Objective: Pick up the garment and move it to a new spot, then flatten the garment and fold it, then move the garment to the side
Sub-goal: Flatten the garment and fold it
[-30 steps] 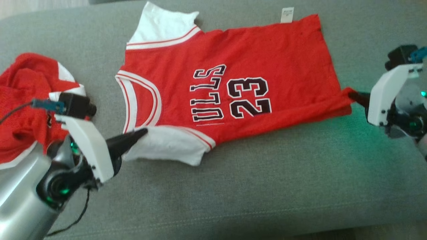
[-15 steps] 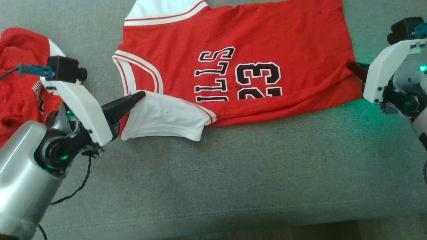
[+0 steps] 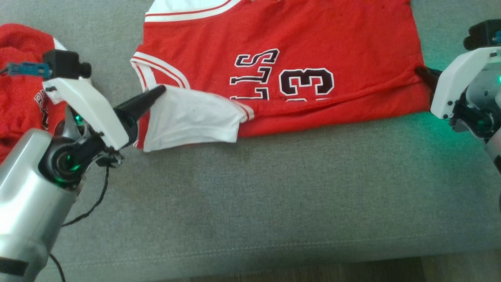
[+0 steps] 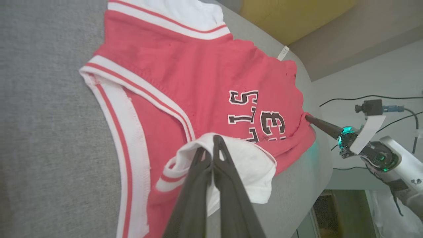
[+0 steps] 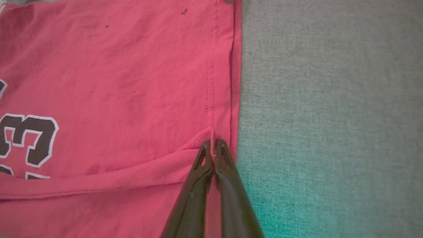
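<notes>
**Pinched at both ends: red jersey (image 3: 297, 39) on grey sofa cushion (image 3: 274, 203)**

Woven grey upholstery across the whole head view, with a green glow on it beside the right arm. Strip of brown floor (image 3: 391, 272) along the near edge. In the left wrist view, a yellow panel (image 4: 297, 16) beyond the cushion's far end. Crumpled second red garment (image 3: 19, 102) at the far left, behind the left arm.

Red jersey spread sideways over the far half of the cushion, collar to the left and hem to the right, stretched between the two claws. Near edge doubled over onto the black lettering, hiding its lower part.

Left gripper (image 3: 158, 92): clenched, tips pinching the white sleeve (image 3: 191, 117) at its shoulder end, just beside the striped collar trim. Sleeve extends from the tips to the right and toward the near side.

Right gripper (image 3: 420, 71): clenched, fingers pressed together on the near right corner of the hem. Cloth puckers at the tips in the right wrist view, bare cushion just to the right of them.
</notes>
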### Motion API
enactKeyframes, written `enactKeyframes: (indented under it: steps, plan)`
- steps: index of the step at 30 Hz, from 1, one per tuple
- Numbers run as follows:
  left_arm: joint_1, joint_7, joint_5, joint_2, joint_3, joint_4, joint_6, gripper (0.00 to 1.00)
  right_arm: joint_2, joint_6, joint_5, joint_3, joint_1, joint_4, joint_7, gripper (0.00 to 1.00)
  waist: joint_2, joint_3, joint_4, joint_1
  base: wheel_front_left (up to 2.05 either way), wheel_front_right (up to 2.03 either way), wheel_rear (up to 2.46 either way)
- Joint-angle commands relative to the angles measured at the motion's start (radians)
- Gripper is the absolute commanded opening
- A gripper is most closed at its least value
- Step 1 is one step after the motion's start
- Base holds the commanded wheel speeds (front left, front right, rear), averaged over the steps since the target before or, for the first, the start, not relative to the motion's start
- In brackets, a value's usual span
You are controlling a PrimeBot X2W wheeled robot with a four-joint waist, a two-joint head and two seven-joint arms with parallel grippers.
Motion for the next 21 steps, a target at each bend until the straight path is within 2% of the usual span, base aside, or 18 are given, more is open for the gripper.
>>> enactKeyframes:
  steps: [1, 5, 6, 7, 8, 9, 10, 11, 14, 15, 21]
  plan:
    - [-0.049, -0.015, -0.007, 0.031, 0.058, -0.016, 0.008, 0.00, -0.012, 0.007, 0.008, 0.005, -0.023, -0.010, -0.013, 0.00, 0.0000, 0.001, 0.000, -0.0001, 0.00, 0.00, 0.00]
    - [-0.056, -0.034, -0.014, 0.015, 0.074, 0.006, 0.025, 0.00, -0.009, 0.007, 0.020, 0.016, -0.031, -0.003, -0.030, 0.00, 0.0000, 0.006, -0.001, -0.0001, 0.00, 0.00, 0.00]
    - [-0.059, -0.039, -0.013, 0.012, 0.075, 0.012, 0.029, 0.00, -0.007, 0.007, 0.021, 0.017, -0.034, -0.002, -0.043, 0.18, 0.0000, 0.008, -0.001, -0.0001, 0.00, 0.00, 0.00]
    - [-0.062, -0.043, -0.010, 0.009, 0.075, 0.019, 0.032, 0.00, -0.005, 0.007, 0.020, 0.016, -0.038, 0.003, -0.061, 0.99, 0.0000, 0.010, -0.001, -0.0001, 0.00, 0.00, 0.00]
    - [-0.066, -0.048, -0.006, 0.006, 0.076, 0.025, 0.036, 0.00, -0.002, 0.007, 0.021, 0.012, -0.044, 0.012, -0.080, 1.00, 0.0000, 0.011, -0.002, -0.0001, 0.00, 0.00, 0.00]
    - [-0.069, -0.056, -0.002, 0.002, 0.078, 0.033, 0.042, 0.20, 0.002, 0.007, 0.022, 0.008, -0.049, 0.022, -0.098, 1.00, 0.0000, 0.013, -0.002, -0.0001, 0.00, 0.00, 0.00]
    - [-0.073, -0.069, 0.006, -0.001, 0.080, 0.042, 0.052, 0.74, 0.007, 0.007, 0.021, 0.007, -0.054, 0.031, -0.115, 1.00, 0.0000, 0.013, -0.002, -0.0001, 0.00, 0.00, 0.00]
    - [-0.078, -0.083, 0.012, -0.008, 0.084, 0.053, 0.064, 1.00, 0.012, 0.007, 0.019, 0.008, -0.058, 0.037, -0.132, 1.00, 0.0000, 0.014, -0.003, -0.0001, 0.00, 0.00, 0.00]
    - [-0.095, -0.146, 0.030, -0.033, 0.106, 0.091, 0.102, 1.00, 0.022, 0.007, 0.009, 0.006, -0.067, 0.066, -0.193, 1.00, 0.0000, 0.013, -0.004, -0.0001, 0.00, 0.00, 0.00]
    - [-0.095, -0.146, 0.030, -0.033, 0.106, 0.091, 0.102, 1.00, 0.022, 0.007, 0.009, 0.006, -0.067, 0.066, -0.193, 1.00, 0.0000, 0.013, -0.004, -0.0001, 0.00, 0.00, 0.00]
    - [-0.126, -0.329, 0.063, -0.090, 0.168, 0.178, 0.147, 1.00, 0.044, 0.007, -0.006, 0.004, -0.066, 0.117, -0.321, 1.00, 0.0000, -0.002, -0.011, -0.0001, 0.00, 0.00, 0.00]
